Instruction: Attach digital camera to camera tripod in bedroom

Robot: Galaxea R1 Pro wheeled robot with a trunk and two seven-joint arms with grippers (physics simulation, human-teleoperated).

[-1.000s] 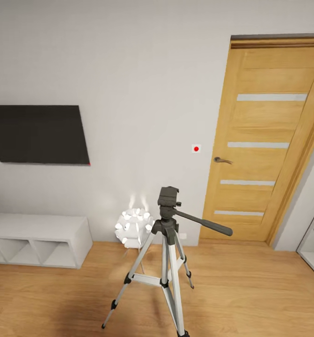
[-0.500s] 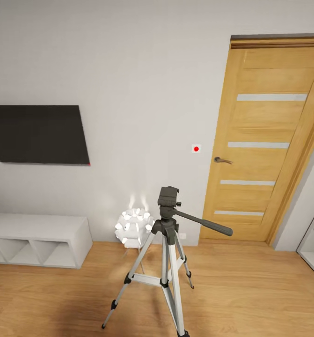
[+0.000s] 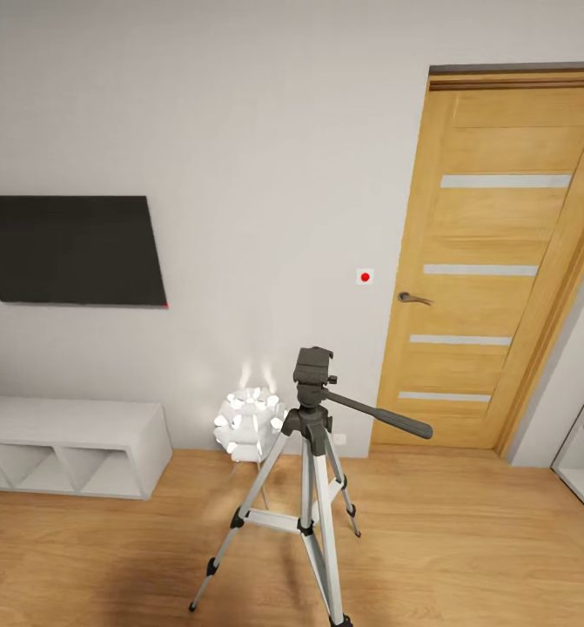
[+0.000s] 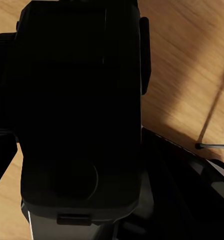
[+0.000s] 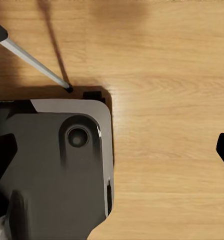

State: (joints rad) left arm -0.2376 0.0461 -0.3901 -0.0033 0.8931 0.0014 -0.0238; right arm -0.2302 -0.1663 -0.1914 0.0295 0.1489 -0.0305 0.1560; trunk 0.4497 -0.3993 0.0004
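As before, camera tripod (image 3: 307, 453) stands unmoved.

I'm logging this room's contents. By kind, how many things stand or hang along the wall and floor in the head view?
Tripod: 1
Globe lamp: 1
Black wall screen: 1
Wooden door: 1
White cube shelf: 1
Wall plate with red dot: 1
Total: 6
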